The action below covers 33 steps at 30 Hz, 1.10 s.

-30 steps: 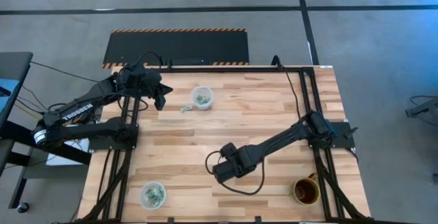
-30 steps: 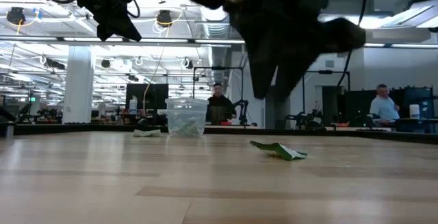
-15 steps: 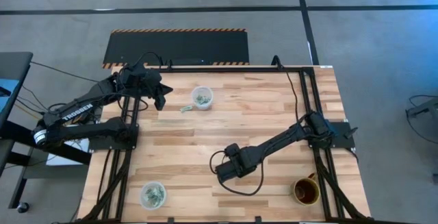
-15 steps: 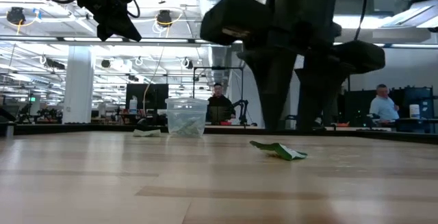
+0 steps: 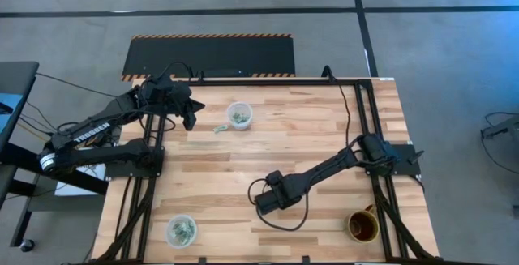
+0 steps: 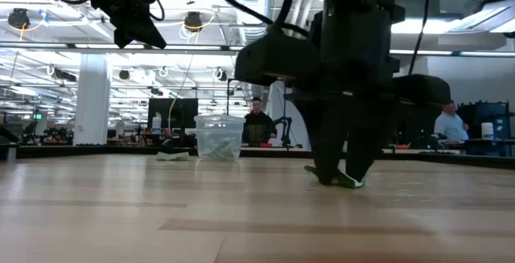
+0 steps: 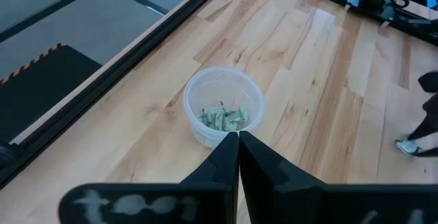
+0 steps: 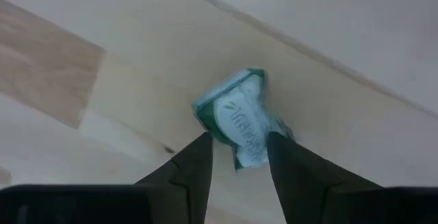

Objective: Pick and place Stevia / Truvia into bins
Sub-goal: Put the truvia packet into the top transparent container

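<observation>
A crumpled green-and-white Stevia packet (image 8: 236,114) lies flat on the wooden table. My right gripper (image 8: 239,139) points straight down over it, open, with one finger on each side of the packet's end (image 6: 348,182). Two clear bins hold packets: one at the far side (image 5: 239,115), one at the near left corner (image 5: 182,231). Another packet (image 5: 219,128) lies on the table beside the far bin. My left gripper (image 7: 238,139) is shut on nothing. It hangs high at the far left, just left of the far bin (image 7: 224,107). My right gripper comes at the packet from above, its fingertips (image 6: 323,179) down at the table top on either side of the packet's end. Whether the fingers touch the paper, I cannot tell. The packet lies on the table.
A brown mug (image 5: 362,226) stands at the near right corner. Black frame rails (image 5: 361,111) run along the table's far, left and right edges. The right arm's cable loops over the wood near its gripper (image 5: 284,223). Bare boards lie between the two bins.
My right gripper has come down from above the packet to the table top, so that its fingers now stand around the packet. The packet has stayed where it was.
</observation>
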Tool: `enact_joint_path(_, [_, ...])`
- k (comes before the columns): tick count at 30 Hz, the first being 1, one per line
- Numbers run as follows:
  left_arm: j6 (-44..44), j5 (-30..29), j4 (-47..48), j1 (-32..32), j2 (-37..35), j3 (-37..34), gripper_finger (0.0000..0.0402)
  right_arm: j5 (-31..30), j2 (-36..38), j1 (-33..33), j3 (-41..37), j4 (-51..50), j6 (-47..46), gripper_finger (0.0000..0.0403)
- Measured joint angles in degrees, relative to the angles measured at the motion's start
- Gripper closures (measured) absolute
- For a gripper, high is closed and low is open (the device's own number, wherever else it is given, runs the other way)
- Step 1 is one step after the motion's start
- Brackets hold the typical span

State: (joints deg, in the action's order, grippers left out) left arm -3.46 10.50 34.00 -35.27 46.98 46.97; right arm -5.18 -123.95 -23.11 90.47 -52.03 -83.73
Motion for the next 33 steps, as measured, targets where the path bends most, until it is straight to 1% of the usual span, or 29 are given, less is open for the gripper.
enact_joint_path(5, [0.0,0.0,0.1,0.0,0.0,0.0,0.0401,1.5,-2.5,0.5,1.1,-0.2,1.7,0.0283])
enact_joint_path(9, [0.0,0.0,0.1,0.0,0.0,0.0,0.0402,1.8,-3.5,0.8,3.3,-3.4,1.7,0.0293])
enact_joint_path(15, [0.0,0.0,0.0,0.0,0.0,0.0,0.0401,-1.6,-3.6,0.7,5.4,-6.7,1.7,0.0326])
enact_joint_path(22, [0.0,0.0,0.0,0.0,0.0,0.0,0.0401,-5.6,-3.7,1.3,6.7,-7.1,4.8,0.0393])
enact_joint_path(24, [0.0,0.0,0.0,0.0,0.0,0.0,0.0401,-6.1,-3.7,1.5,7.4,-7.3,6.0,0.0395])
enact_joint_path(26, [0.0,0.0,0.0,0.0,0.0,0.0,0.0402,-7.6,-3.7,1.8,8.5,-7.6,6.4,0.0393])
enact_joint_path(29, [0.0,0.0,0.0,0.0,0.0,0.0,0.0401,-11.0,-3.7,2.4,11.4,-9.6,9.7,0.0399])
enact_joint_path(33, [0.0,0.0,0.0,0.0,0.0,0.0,0.0401,-19.4,-3.7,3.8,18.0,-16.5,13.7,0.0400])
